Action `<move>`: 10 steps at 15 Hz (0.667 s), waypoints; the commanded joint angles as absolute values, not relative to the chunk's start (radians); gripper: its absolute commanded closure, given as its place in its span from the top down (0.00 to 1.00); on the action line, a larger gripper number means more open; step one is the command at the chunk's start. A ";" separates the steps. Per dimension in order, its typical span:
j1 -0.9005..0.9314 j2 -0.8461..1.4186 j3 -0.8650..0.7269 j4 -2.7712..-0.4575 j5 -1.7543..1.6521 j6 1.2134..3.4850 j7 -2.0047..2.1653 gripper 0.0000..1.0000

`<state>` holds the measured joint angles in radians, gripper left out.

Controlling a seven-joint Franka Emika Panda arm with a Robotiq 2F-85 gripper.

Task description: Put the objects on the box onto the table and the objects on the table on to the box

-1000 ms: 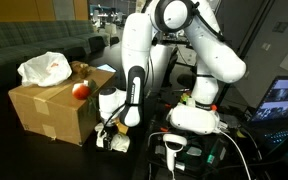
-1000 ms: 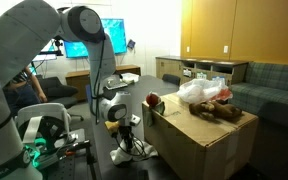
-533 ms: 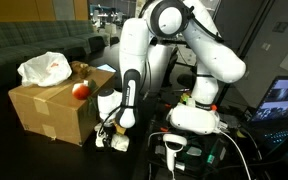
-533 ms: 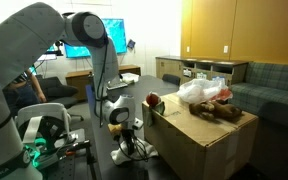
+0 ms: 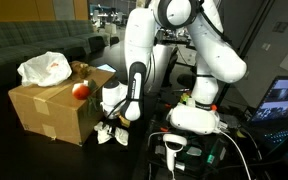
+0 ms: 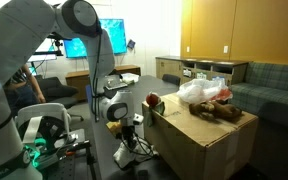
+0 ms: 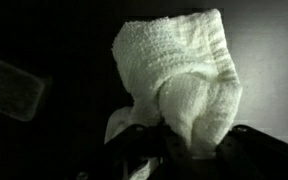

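The brown cardboard box (image 5: 42, 115) (image 6: 199, 142) stands on the dark table (image 5: 54, 160) (image 6: 102, 166). On its top lie a white plastic bag (image 5: 46, 68) (image 6: 199, 92), a red apple (image 5: 81, 90) (image 6: 154, 100) and a brown object (image 6: 225, 112). A white cloth (image 7: 179, 80) lies on the table beside the box, also visible in both exterior views (image 5: 108, 134) (image 6: 124, 156). My gripper (image 7: 179, 148) (image 5: 113, 124) (image 6: 125, 141) points down over it, shut on a bunched fold of the cloth. The fingertips are hidden in the fabric.
The robot's white base (image 5: 195, 116) stands right of the gripper, with a handheld device (image 5: 174, 150) and cables in front. A screen (image 5: 286, 100) glows at the right edge. In an exterior view a monitor (image 6: 99, 35) and a lit device (image 6: 39, 135) sit behind.
The jaws have gone from open to shut on the white cloth, bunching it between them. The arm has shifted only slightly above the same spot.
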<state>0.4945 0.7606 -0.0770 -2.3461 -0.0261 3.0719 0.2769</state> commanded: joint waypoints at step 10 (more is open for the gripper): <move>0.450 0.270 -0.167 -2.641 -0.241 2.872 0.033 0.05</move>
<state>0.4626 0.4417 -0.1381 -2.5685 -0.1687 2.9837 0.0585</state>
